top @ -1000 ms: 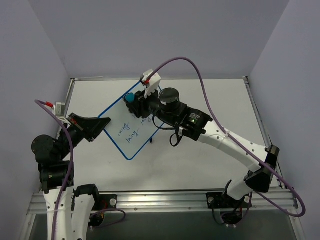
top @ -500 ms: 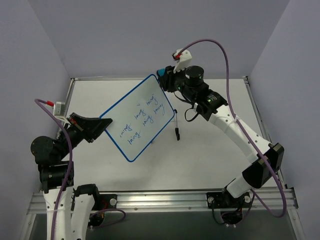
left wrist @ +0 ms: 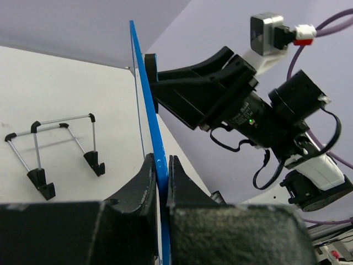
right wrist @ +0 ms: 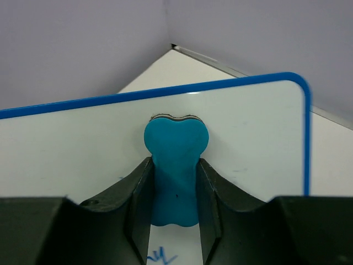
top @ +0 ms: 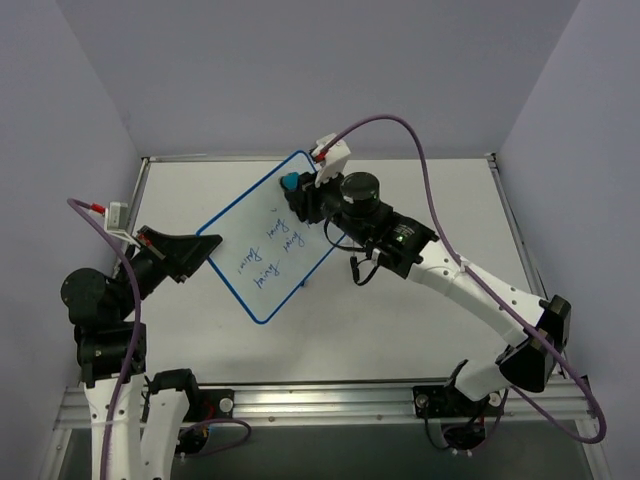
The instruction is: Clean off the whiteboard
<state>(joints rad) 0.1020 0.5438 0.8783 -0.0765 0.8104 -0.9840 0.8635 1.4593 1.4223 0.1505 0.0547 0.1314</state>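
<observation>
The whiteboard, white with a thin blue frame and rows of blue handwriting, is held tilted above the table. My left gripper is shut on its left edge; the left wrist view shows the blue frame edge-on, pinched between my jaws. My right gripper is shut on the small blue eraser and presses it against the board's upper part. In the right wrist view the eraser sits flat on the white board, just above some handwriting.
A thin silver wire stand lies on the white table; in the top view only its black foot shows below the right arm. Grey walls close the table's back and sides. A purple cable loops over the right arm.
My right gripper with the eraser swept from the board's middle up past its top right corner and has come back down onto the upper part. The top right writing is gone. The left gripper held still.
</observation>
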